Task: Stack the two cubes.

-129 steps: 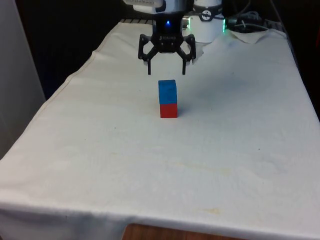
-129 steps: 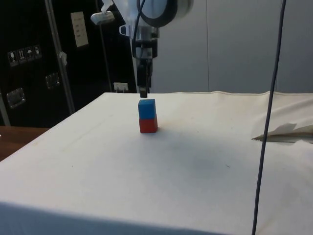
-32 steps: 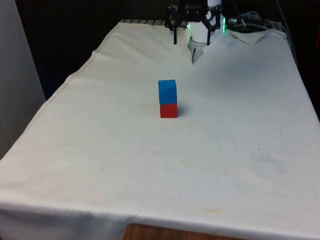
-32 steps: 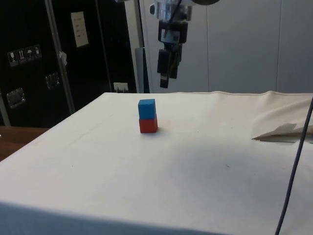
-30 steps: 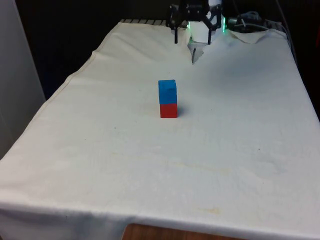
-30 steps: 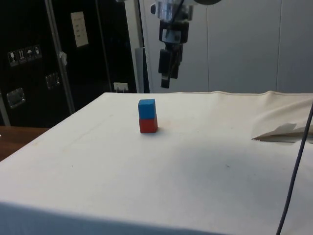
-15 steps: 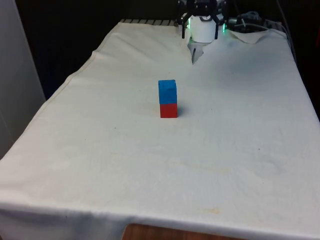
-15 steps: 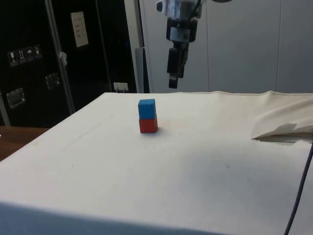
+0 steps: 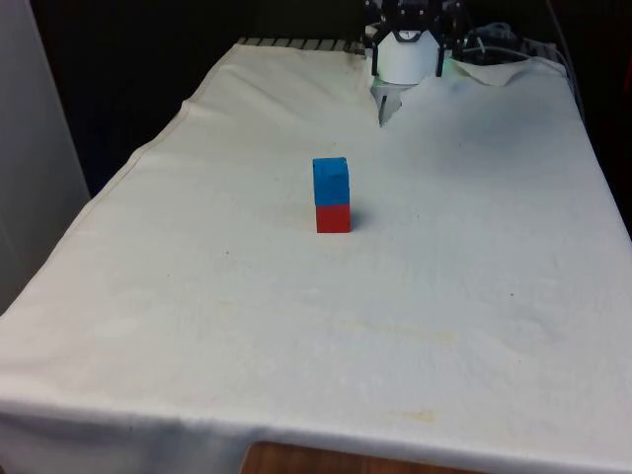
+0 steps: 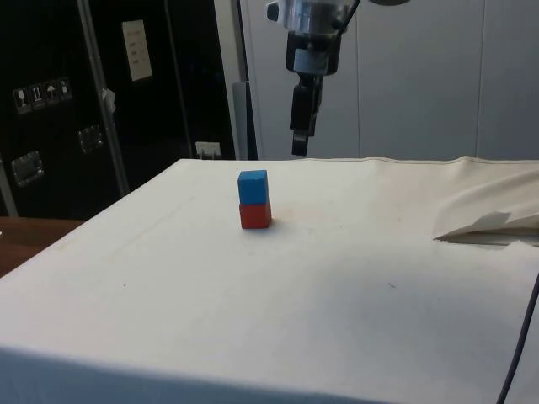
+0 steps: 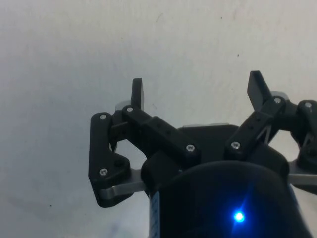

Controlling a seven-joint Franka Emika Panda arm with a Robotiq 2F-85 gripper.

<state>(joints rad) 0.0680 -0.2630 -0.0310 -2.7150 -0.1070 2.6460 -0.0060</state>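
The tool (image 11: pixel 197 91) hangs high over the bench (image 10: pixel 337 278), its two fingers (image 11: pixel 137 92) spread wide apart with nothing between them, just white cloth (image 9: pixel 474 296) below. In the side view the tool (image 10: pixel 300 143) is up in the air, and the stack stands well below it and off to one side, clear of any contact. There the blue cube (image 10: pixel 253 187) sits squarely on top of the red cube (image 10: pixel 255 215), which rests on the cloth, the blue cube (image 9: pixel 331 181) and red cube (image 9: pixel 333 218) lined up neatly in the front view.
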